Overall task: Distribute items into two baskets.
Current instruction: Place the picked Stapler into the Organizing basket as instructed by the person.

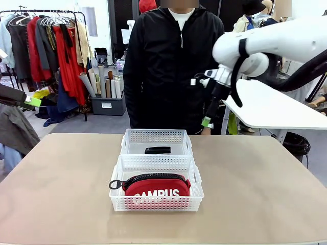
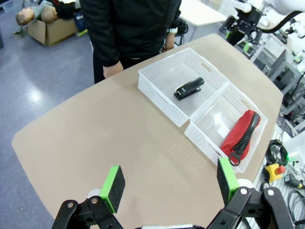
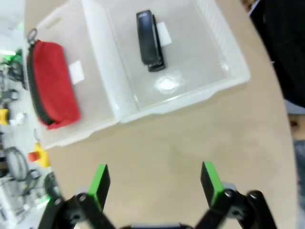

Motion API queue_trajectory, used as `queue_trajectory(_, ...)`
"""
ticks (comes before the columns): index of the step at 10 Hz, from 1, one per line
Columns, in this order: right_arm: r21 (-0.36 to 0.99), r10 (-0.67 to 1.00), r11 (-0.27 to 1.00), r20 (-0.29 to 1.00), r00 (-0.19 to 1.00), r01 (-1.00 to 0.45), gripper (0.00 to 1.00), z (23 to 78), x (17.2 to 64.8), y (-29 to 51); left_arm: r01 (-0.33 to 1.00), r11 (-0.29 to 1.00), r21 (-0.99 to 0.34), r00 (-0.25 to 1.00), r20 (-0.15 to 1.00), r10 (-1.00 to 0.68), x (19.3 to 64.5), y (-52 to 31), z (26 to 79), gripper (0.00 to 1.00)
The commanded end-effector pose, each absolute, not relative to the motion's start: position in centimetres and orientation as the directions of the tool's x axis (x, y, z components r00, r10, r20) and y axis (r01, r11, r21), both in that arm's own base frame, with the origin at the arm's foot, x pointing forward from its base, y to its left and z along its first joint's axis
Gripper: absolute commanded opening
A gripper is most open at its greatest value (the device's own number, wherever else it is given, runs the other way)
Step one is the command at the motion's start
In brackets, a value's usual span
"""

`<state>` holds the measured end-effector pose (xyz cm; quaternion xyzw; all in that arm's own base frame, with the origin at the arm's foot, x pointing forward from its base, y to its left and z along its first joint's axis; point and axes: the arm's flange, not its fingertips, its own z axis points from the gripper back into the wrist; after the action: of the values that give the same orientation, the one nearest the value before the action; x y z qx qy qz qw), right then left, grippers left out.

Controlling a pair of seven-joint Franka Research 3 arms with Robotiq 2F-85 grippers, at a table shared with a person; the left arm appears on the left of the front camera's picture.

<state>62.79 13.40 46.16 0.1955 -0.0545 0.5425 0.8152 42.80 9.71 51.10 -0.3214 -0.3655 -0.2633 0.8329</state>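
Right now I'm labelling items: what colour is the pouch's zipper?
Black, on the red pouch; clearest in the left wrist view.

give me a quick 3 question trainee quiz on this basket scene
1. True or false: the stapler and the pouch share one basket.
2. Which basket holds the pouch: A) near basket B) far basket?
3. Fill in: both grippers, left and right, have their jaws ____.

Key: 1. false, each lies in its own basket. 2. A. 3. open, and holding nothing.
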Motion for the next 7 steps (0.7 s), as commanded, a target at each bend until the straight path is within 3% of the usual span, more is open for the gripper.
queue_trajectory(1,0.316,0.815,0.353,0.358,0.455,-0.881,1.0,46.4,59.4,9.5,0.679,0.651,-0.341,0.588,0.783,-0.204,42.7,9.7,51.2,1.0)
queue_trajectory(5,0.545,0.686,0.397,0.359,0.633,-0.739,1.0,48.7,56.6,0.7,0.679,0.651,-0.341,0.588,0.783,-0.204,42.7,9.7,51.2,1.0)
queue_trajectory(7,0.572,0.622,0.408,0.396,0.675,-0.712,1.0,49.1,53.4,-1.6,0.679,0.651,-0.341,0.588,0.783,-0.204,42.7,9.7,51.2,1.0)
